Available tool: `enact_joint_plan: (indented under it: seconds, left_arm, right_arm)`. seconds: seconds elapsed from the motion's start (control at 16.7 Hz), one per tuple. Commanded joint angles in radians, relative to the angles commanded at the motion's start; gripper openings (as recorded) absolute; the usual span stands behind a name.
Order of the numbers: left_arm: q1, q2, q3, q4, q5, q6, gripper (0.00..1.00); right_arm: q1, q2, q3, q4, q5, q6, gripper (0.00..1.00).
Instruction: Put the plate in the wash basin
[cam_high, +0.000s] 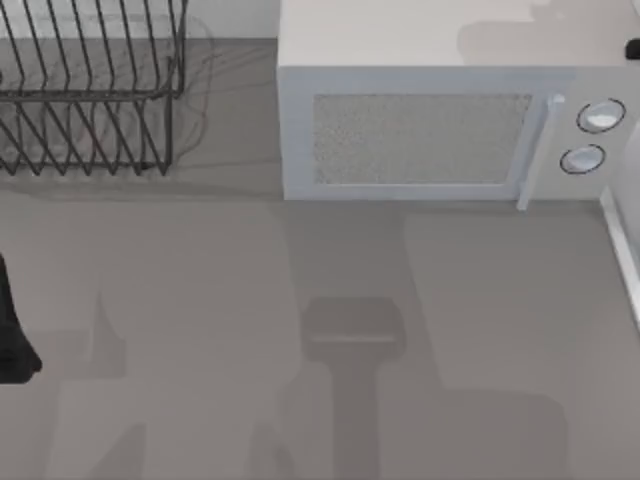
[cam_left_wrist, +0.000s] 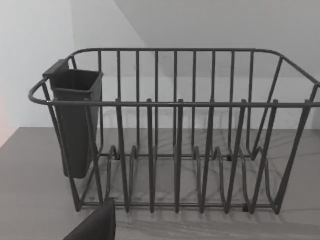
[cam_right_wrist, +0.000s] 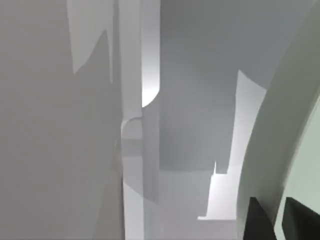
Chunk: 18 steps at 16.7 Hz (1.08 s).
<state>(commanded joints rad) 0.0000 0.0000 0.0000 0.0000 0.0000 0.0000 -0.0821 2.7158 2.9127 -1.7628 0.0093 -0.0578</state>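
Two arms logged, one at work. The right tool (cam_right_wrist: 278, 216) shows in the right wrist view with its dark fingers (cam_right_wrist: 260, 222) pressed on either side of the curved rim of the plate (cam_right_wrist: 280, 145), so it reads as pinching the plate, which hangs edge-on from the tool rather than lying flat.

The left arm (cam_high: 12, 330) sits at the 9 o'clock edge of the top view. Its wrist camera faces the dish rack (cam_left_wrist: 175, 140), and whether the left tool (cam_left_wrist: 92, 225) is spread or pressed together cannot be told.

Top view layout: dish rack at 10 o'clock, microwave (cam_high: 420, 140) at 12 to 1 o'clock, and the wash basin (cam_high: 625, 250) as a thin white rim at 3 o'clock. The grey surface (cam_high: 200, 300) lies between them.

Step in hand, as judged: carrying the plate over the wash basin and lowering it in.

Notes for doing it well:
- Keep the pinch firm, since a smooth rim held edge-on may slip or swing.
- Clear the white rim fully before descending.
- Tilt the plate toward flat and lower it slowly.
- Spread the tool only once the plate rests inside.
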Motion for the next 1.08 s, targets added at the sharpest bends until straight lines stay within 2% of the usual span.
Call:
enact_joint_plan:
  seconds: [0.12,0.9,1.08]
  left_arm:
    - [0.0,0.0,0.0,0.0,0.0,0.0,1.0]
    - [0.0,0.0,0.0,0.0,0.0,0.0,1.0]
    - [0.0,0.0,0.0,0.0,0.0,0.0,1.0]
  right_arm:
    - [0.0,0.0,0.0,0.0,0.0,0.0,0.0]
    - [0.0,0.0,0.0,0.0,0.0,0.0,0.98]
    - [0.0,0.0,0.0,0.0,0.0,0.0,1.0]
